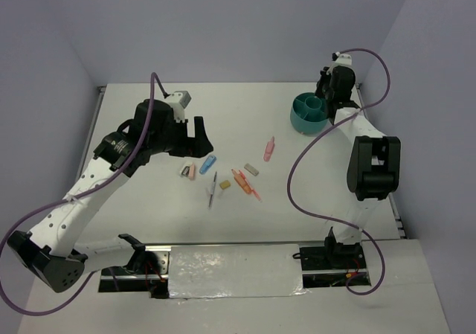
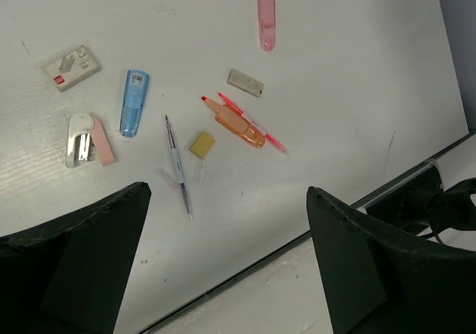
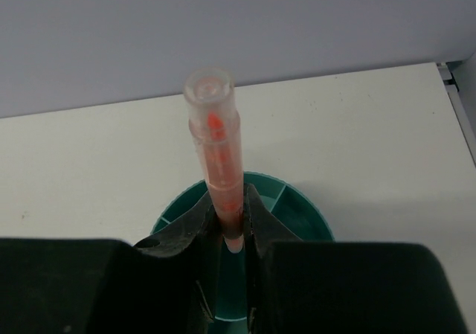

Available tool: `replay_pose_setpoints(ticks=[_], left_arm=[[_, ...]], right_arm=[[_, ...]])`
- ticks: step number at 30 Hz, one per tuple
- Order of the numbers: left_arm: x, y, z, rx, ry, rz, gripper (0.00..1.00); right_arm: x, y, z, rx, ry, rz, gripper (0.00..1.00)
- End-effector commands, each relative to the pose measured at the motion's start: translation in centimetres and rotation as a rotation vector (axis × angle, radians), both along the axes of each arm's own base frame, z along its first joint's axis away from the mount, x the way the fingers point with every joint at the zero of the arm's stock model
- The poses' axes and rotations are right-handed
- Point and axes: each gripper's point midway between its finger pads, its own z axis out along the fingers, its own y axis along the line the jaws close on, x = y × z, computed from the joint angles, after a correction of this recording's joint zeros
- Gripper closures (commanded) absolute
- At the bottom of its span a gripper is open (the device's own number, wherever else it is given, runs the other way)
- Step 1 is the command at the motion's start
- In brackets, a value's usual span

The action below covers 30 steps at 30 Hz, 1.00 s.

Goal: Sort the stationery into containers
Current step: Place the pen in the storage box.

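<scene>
My right gripper (image 3: 232,215) is shut on an orange-pink marker (image 3: 216,148), which stands upright between the fingers above the round teal container (image 3: 297,209). In the top view this gripper (image 1: 326,96) hangs over the container (image 1: 306,117) at the far right. My left gripper (image 2: 228,193) is open and holds nothing, raised above the loose stationery. Below it lie a pink marker (image 2: 265,14), an orange highlighter (image 2: 236,124), a thin pink pen (image 2: 269,135), a dark pen (image 2: 177,167), a blue piece (image 2: 134,102), a tan eraser (image 2: 201,143) and a grey eraser (image 2: 245,82).
A pink-and-metal stapler-like piece (image 2: 88,139) and a small white box (image 2: 71,68) lie left of the blue piece. The table's near edge (image 2: 297,237) lies well away from the left gripper. The right arm's purple cable (image 1: 297,178) loops over the table right of the stationery.
</scene>
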Motion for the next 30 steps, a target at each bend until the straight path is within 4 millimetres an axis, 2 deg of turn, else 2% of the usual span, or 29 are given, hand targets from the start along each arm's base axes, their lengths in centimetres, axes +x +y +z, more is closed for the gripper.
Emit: replay_pose_setpoints(ticks=[1,7,14,17,18,19,21,23,28,29,30], left_arm=[[-0.4,0.2,0.0,0.018,-0.017,-0.020,0.00],[-0.2,0.3,-0.9,0.027,-0.002,-0.008,0.01],[0.1,-0.1,-1.3,0.020,0.008,-0.010,0.01],[0.1,-0.4,-1.8,0.020,0.022,-0.025,0.01],[0.0,-0.5,-1.9,0.017,0.029,-0.035,0.01],[0.1,-0.6,-1.9,0.017,0.031,-0.034,0.01],[0.1,-0.5,-1.8,0.021,0.034,-0.029,0.01],[0.2,-0.4,-1.5,0.017,0.019,-0.025,0.01],[0.5,0.2,-1.7,0.041,0.026,0.013,0.01],[0.5,0.5,-1.9,0.053,0.035,0.034,0.01],[0.5,1.0,-2.1,0.060,0.057,0.076,0.01]], right_arm=[[1.2,0.2,3.7,0.026,-0.135,0.000,0.97],[0.2,0.5,0.3,0.051,-0.076,0.004,0.96],[-1.2,0.5,-1.1,0.049,-0.051,0.006,0.92],[-1.1,1.2,-2.0,0.055,-0.017,0.043,0.81],[-1.1,1.3,-1.9,0.056,-0.015,0.049,0.71],[-1.2,1.3,-2.0,0.057,-0.014,0.051,0.67],[-1.4,1.2,-1.4,0.058,-0.027,0.044,0.58],[-1.5,1.3,-1.0,0.051,-0.023,0.049,0.54],[-1.7,1.3,2.2,0.063,-0.057,0.047,0.48],[-2.1,1.5,4.1,0.074,-0.084,0.049,0.48],[-2.5,2.7,4.9,0.103,-0.092,0.096,0.48]])
